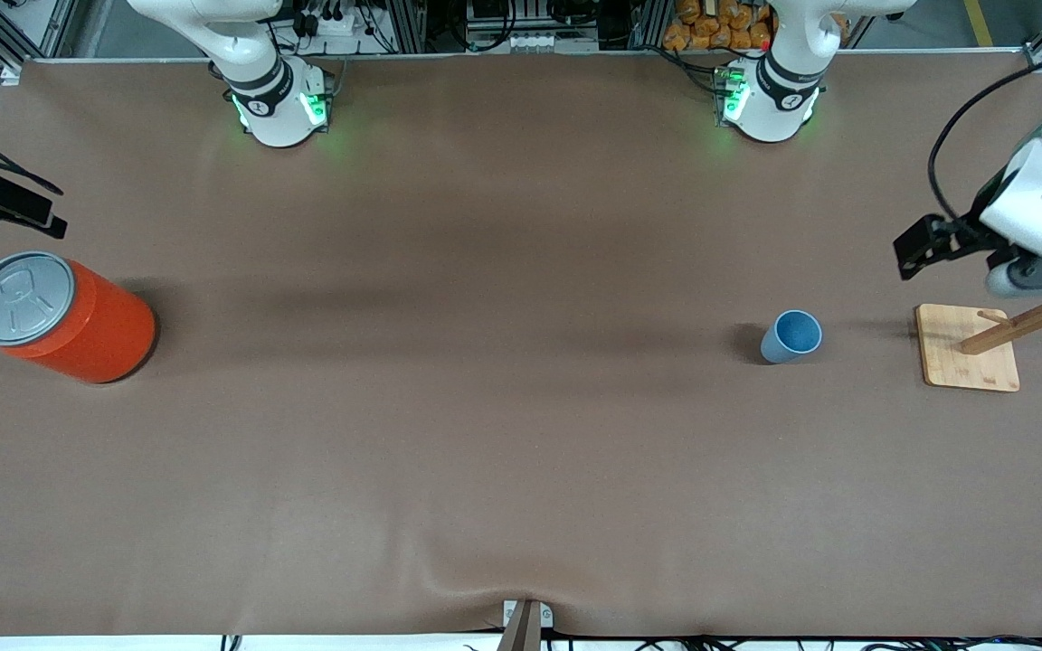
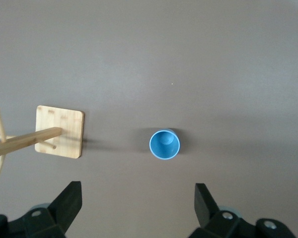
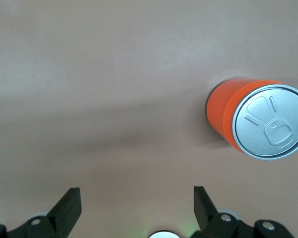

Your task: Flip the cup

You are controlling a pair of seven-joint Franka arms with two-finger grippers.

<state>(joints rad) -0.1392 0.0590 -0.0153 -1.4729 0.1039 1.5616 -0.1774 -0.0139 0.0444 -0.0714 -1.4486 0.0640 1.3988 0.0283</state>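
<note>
- Toward the left arm's end of the table, the cup (image 1: 791, 335) is standing upright, mouth up, with the wooden rack (image 1: 968, 347) lying at its 3 o'clock in the front view.
- Left gripper (image 2: 138, 201) is hovering over the rack's end of the table, fingers spread wide and holding nothing; the cup is showing between them in its wrist view.
- Judgement: descending to straddle the cup's wall, pinching mid-height, then rotating the wrist half a turn should be serving best.
- Right gripper (image 3: 136, 201) is waiting, fingers apart and empty, near the orange can (image 1: 64, 317) at 9 o'clock.
</note>
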